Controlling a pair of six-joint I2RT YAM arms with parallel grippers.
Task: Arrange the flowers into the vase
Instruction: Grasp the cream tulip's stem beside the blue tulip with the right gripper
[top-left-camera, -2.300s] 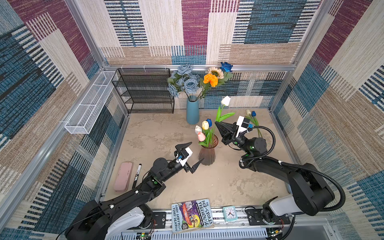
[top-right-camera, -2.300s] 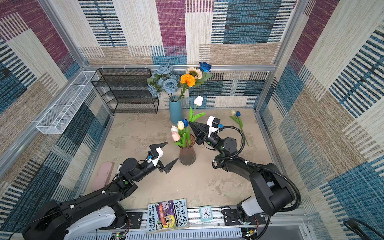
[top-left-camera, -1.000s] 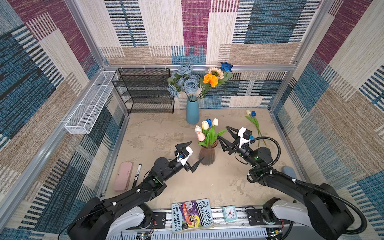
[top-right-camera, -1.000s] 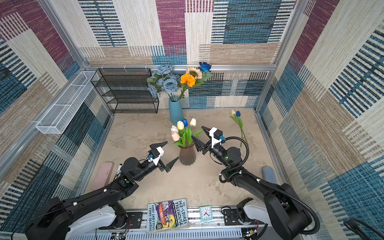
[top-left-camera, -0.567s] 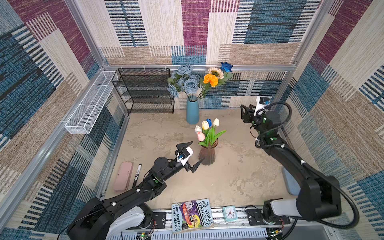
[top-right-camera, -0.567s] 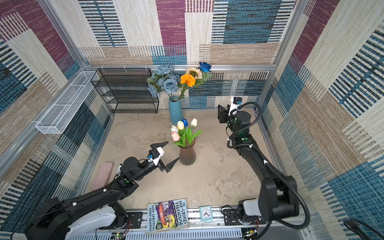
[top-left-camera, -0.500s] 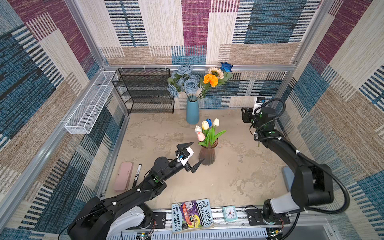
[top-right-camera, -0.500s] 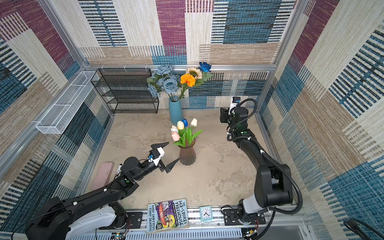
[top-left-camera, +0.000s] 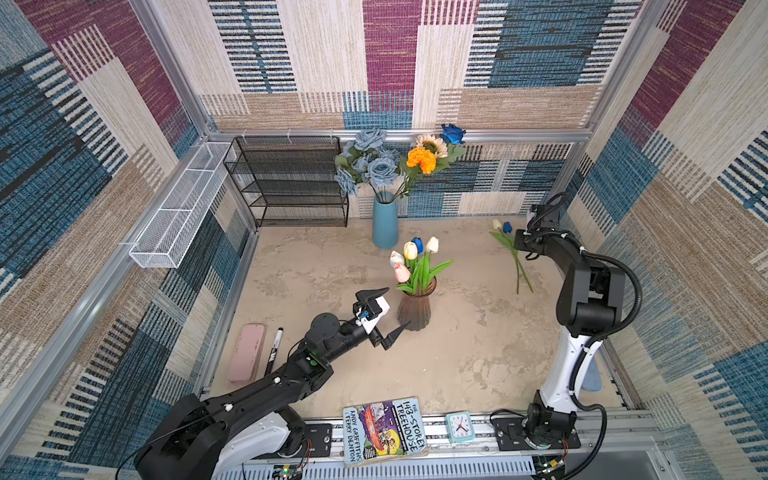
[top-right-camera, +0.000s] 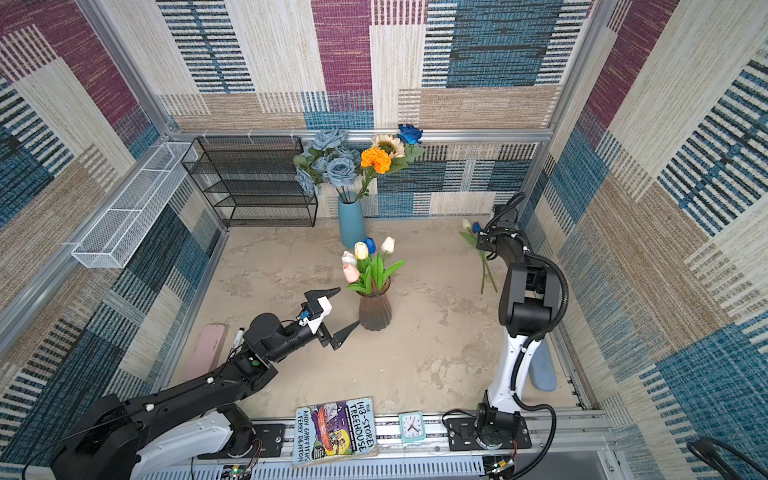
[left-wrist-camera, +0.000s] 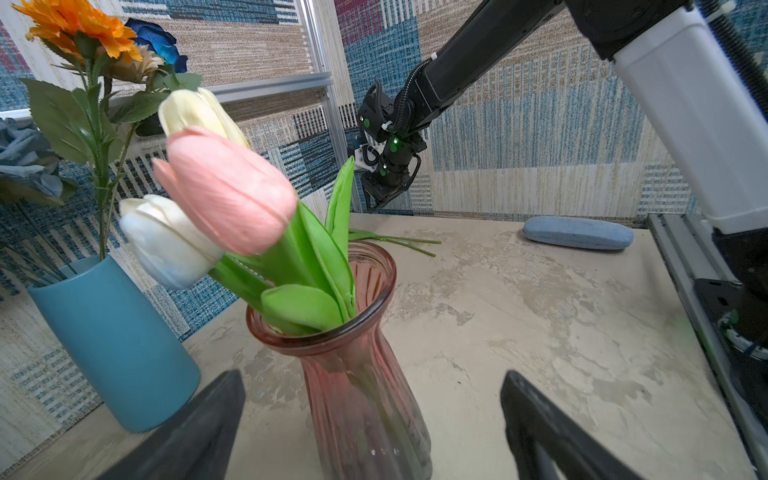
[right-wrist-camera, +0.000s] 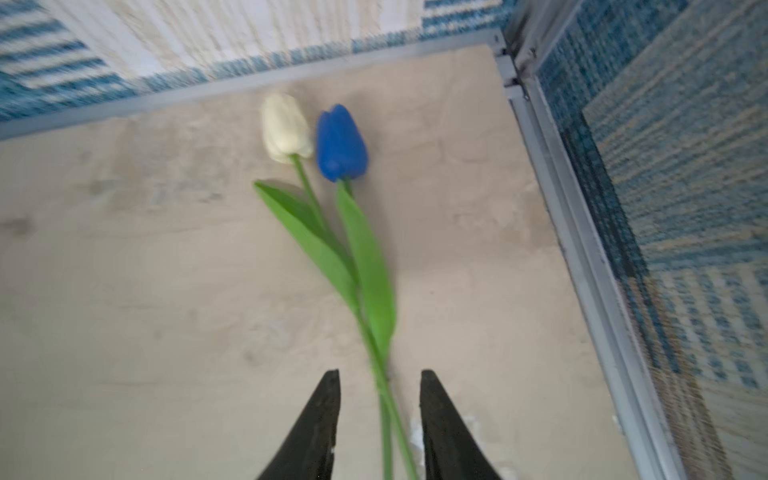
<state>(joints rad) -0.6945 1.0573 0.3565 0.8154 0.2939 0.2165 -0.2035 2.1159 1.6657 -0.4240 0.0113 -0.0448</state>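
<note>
The right gripper (right-wrist-camera: 379, 374) is hanging low over the bench (top-left-camera: 478, 345) near the back corner. Its jaws are standing apart and straddling the two thin stems (right-wrist-camera: 372, 349) of the white tulip (right-wrist-camera: 286, 129) and the blue tulip (right-wrist-camera: 341, 143). Both flowers are lying flat, side by side, heads toward the back wall. In the blurred wrist view neither jaw seems to be touching a stem, so nothing is being grasped.

The stems are running close together between the jaws, so a pinch here is likely to catch both. It could also catch one and drag the other across the bench. The stems are lying flat on the surface, so a pinch made too high would miss them and one made too low would scrape the bench. A hold this far down the stem would leave the head free to swing.

The tinted glass vase (top-left-camera: 415, 309) is already crowded with tulips (top-left-camera: 415, 262), their leaves spreading over the mouth. An incoming stem could snag on the rim and tip it. The left gripper (top-right-camera: 348, 306) is hovering just beside the vase with jaws spread wide, not bracing it.
</note>
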